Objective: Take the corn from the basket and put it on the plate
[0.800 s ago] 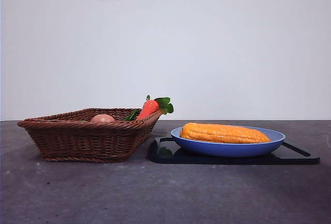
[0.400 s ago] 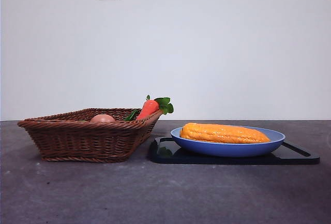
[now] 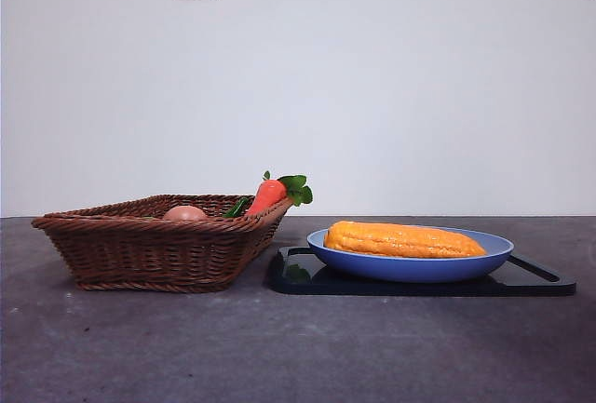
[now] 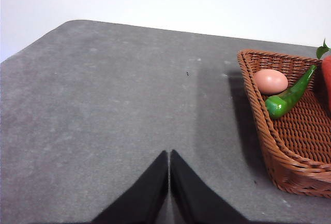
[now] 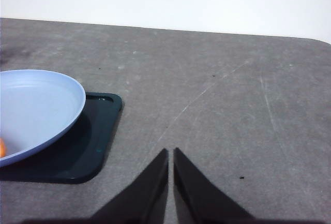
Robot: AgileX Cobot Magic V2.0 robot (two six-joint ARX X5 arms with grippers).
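While the bumpy yellow-orange corn (image 3: 404, 240) lies lengthwise in the smooth round blue plate (image 3: 410, 267) (itself on a flat black tray (image 3: 535, 281)), the woven wicker basket (image 3: 154, 245) stands just beside. Left gripper (image 4: 169, 158) and right gripper (image 5: 170, 155) hang over bare grey table (image 3: 298, 347), jaws pressed together, holding nothing.

Only the grippers are showing of the robot — the left gripper (image 4: 169, 154) and the right gripper (image 5: 170, 151) are each appearing as two plain matte-black jaws, broad at the base and tapering toward 12 o'clock into thin pointed tips.
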